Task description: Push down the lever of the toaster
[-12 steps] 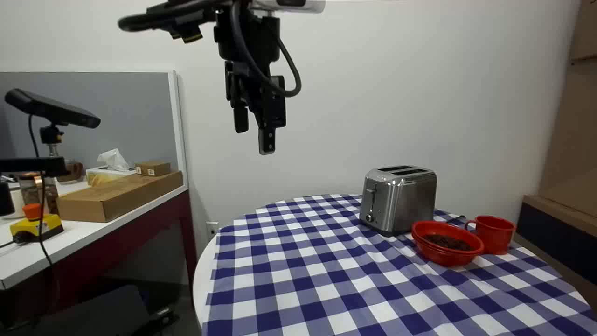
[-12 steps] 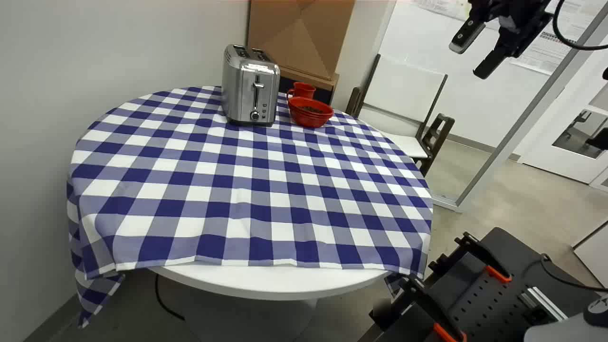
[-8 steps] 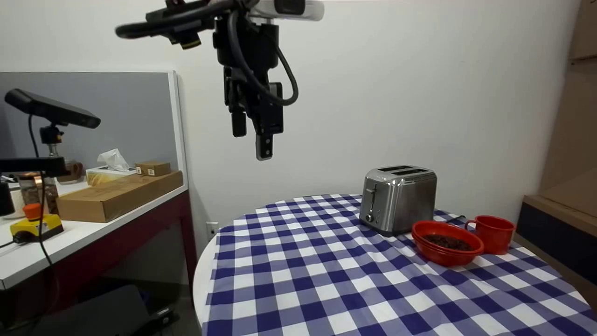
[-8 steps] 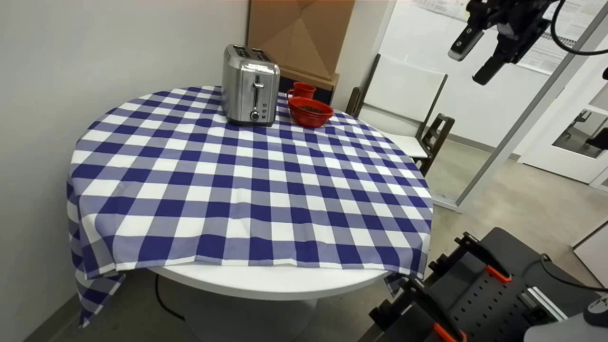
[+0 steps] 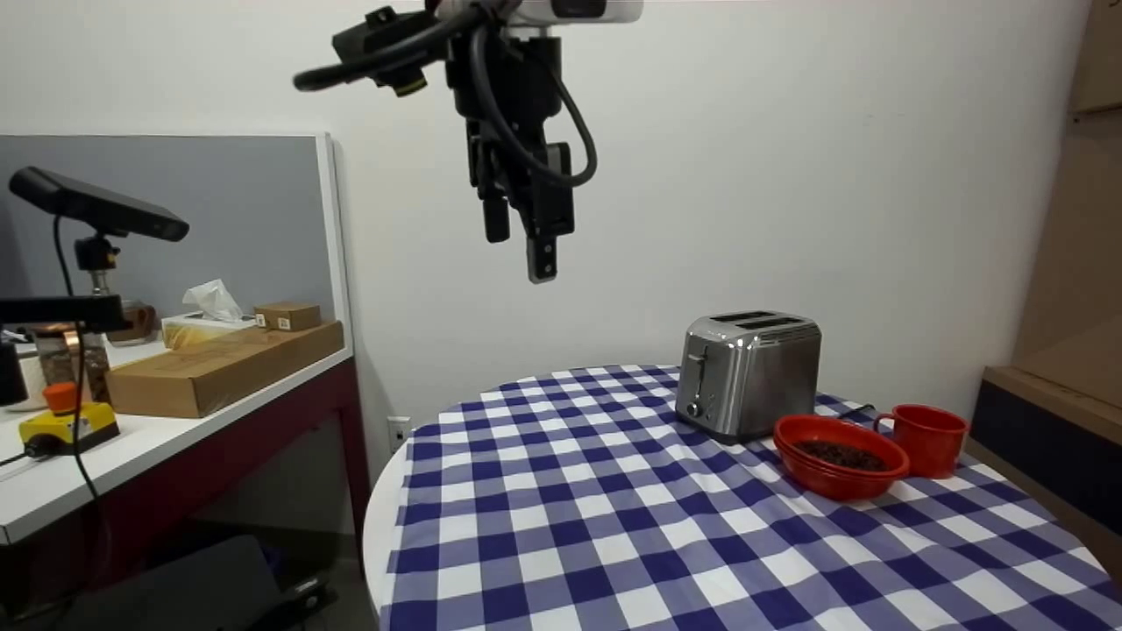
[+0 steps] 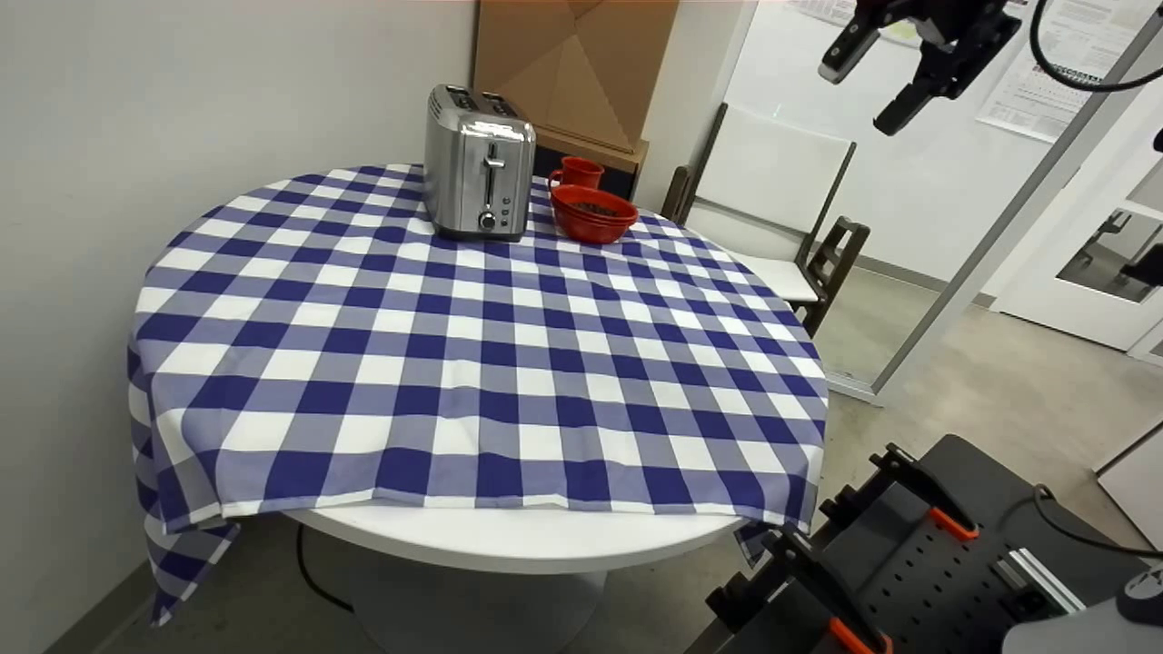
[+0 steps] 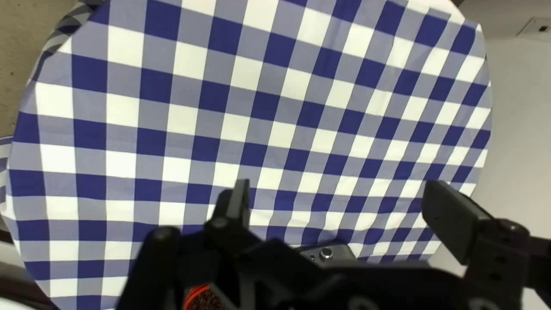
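- My gripper (image 5: 520,251) is held higher than the table (image 6: 518,542), well apart from the toaster (image 5: 756,377);
- My fingers (image 7: 450,219) are spread wide and hold nothing;
- The toaster stands upright on the checked tablecloth (image 6: 454,363); its lever (image 6: 493,163) is in the raised position;
- The red bowls (image 5: 841,485) sit just beside the toaster; the red mug (image 5: 936,447) is next to them;
- In the wrist view my gripper covers most of the toaster; I cannot make out the lever there.

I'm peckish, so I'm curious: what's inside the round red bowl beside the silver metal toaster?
The round red bowl holds dark brown pieces, too small to identify. They cover its bottom, so whatever lies beneath them cannot be seen.
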`<act>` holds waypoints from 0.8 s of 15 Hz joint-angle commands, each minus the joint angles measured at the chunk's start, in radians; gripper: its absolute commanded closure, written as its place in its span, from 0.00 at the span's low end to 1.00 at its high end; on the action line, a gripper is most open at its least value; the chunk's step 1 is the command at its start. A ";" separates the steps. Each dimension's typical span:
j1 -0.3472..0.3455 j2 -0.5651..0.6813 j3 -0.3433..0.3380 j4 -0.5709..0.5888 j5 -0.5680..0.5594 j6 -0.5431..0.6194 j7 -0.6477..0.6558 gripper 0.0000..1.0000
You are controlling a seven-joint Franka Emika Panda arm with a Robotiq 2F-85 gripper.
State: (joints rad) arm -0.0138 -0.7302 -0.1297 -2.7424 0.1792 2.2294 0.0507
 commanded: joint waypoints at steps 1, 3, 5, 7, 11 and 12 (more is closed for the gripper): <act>0.005 0.241 0.023 0.183 0.048 0.050 0.045 0.00; -0.001 0.349 0.047 0.299 0.031 0.021 0.075 0.00; -0.002 0.459 0.067 0.418 0.013 0.002 0.104 0.00; -0.003 0.558 0.093 0.532 -0.013 -0.015 0.135 0.00; 0.003 0.774 0.140 0.760 -0.124 -0.005 0.234 0.05; 0.008 0.830 0.143 0.817 -0.159 0.002 0.254 0.26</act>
State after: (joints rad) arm -0.0096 -0.0752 -0.0069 -2.1228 0.1048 2.2597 0.2299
